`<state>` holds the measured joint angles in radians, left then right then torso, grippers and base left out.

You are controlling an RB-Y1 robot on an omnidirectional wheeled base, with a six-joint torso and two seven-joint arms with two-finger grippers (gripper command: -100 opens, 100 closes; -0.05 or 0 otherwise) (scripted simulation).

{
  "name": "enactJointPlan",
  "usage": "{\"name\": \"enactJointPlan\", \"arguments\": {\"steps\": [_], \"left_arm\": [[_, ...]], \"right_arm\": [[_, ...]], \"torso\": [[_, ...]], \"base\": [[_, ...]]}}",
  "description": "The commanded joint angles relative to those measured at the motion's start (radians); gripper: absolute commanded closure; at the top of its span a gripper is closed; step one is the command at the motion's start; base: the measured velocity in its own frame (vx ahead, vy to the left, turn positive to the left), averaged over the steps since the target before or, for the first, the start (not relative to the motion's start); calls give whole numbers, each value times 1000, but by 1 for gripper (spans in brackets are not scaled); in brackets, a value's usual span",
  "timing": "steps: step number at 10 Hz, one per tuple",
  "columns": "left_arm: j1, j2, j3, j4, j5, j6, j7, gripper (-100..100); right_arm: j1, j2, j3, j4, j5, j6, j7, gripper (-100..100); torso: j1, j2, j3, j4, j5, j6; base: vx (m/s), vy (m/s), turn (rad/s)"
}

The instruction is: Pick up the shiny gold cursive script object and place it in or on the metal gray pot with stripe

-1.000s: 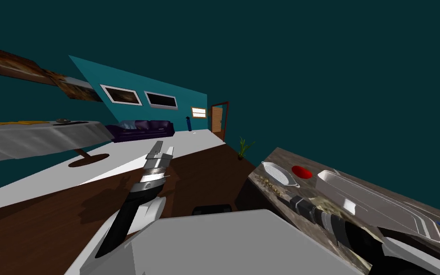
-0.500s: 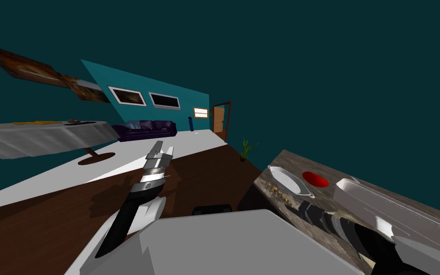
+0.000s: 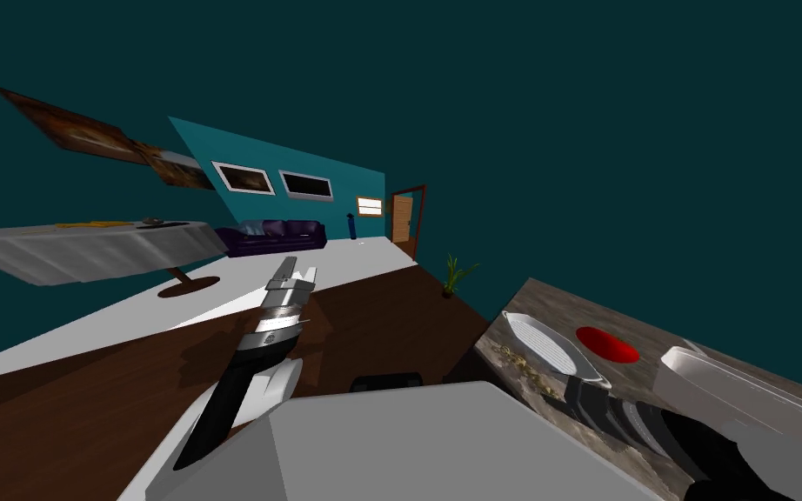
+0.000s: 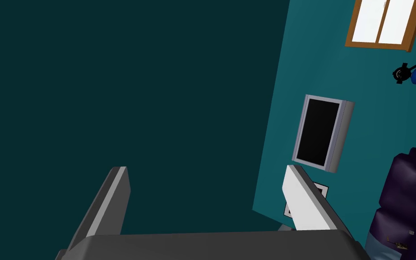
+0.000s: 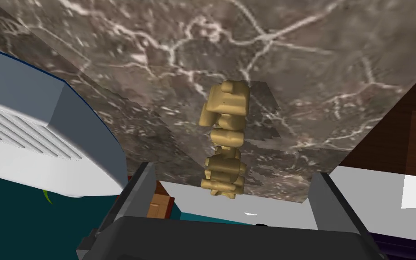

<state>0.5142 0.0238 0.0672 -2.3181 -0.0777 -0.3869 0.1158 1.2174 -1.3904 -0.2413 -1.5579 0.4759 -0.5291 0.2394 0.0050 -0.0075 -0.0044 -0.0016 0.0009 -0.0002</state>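
Item: script (image 5: 224,135), gold, a blocky strip of joined letters.
Location: flat on the counter (image 5: 293,67) of dark veined stone, its near end close to the counter's edge. The counter stands at about my 3 o'clock.
Neighbours: a ribbed white dish (image 5: 26,140) just beside the script, not touching it. A red disc (image 3: 608,345) and a white tray (image 3: 738,391) lie further along the counter.
Bearing from right gripper (image 5: 232,171): 12 o'clock, dead ahead along the fingers and centred in the gap.
Long axis: 12 to 6 on the gripper's dial, square across its 9-to-3 closing line. The jaws would meet the narrow width.
Right gripper state: fingers spread wide, nothing held, clear stone on either side of the script.
Contact: none seen. The gripper's shadow falls on the stone around the script, so it is judged to be poised above it.
Right arm pose: forearm low across the counter from my right, hand aimed at the surface.
Nearer arm: right, by far.
Left gripper (image 3: 297,271): fingers parted, empty, held out at about 11 o'clock over the floor (image 3: 364,304), well apart from the counter.
Step (judged): pre-grasp. The gripper is lined up; advance and closing are not yet done.
Next move needs: a straight advance along 12 with no wrist turn, then closing across the width.
Risk: the strip lies low and near the edge, so a glancing finger could push it off.
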Motion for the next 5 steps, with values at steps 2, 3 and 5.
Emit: {"name": "enactJointPlan", "arguments": {"steps": [2,3,5], "left_arm": [[0,0,0,0,0,0,0,0],[0,0,0,0,0,0,0,0],[0,0,0,0,0,0,0,0]], "right_arm": [[23,-64,21,27,16,7,10,-100],[43,-98,30,38,25,11,14,-100],[77,-158,45,56,40,18,21,-100]], "torso": [[1,-1,-1,0,0,0],[0,1,0,0,0,0],[0,2,1,0,0,0]], "base": [[109,63,56],[75,47,34],[90,56,63]]}}
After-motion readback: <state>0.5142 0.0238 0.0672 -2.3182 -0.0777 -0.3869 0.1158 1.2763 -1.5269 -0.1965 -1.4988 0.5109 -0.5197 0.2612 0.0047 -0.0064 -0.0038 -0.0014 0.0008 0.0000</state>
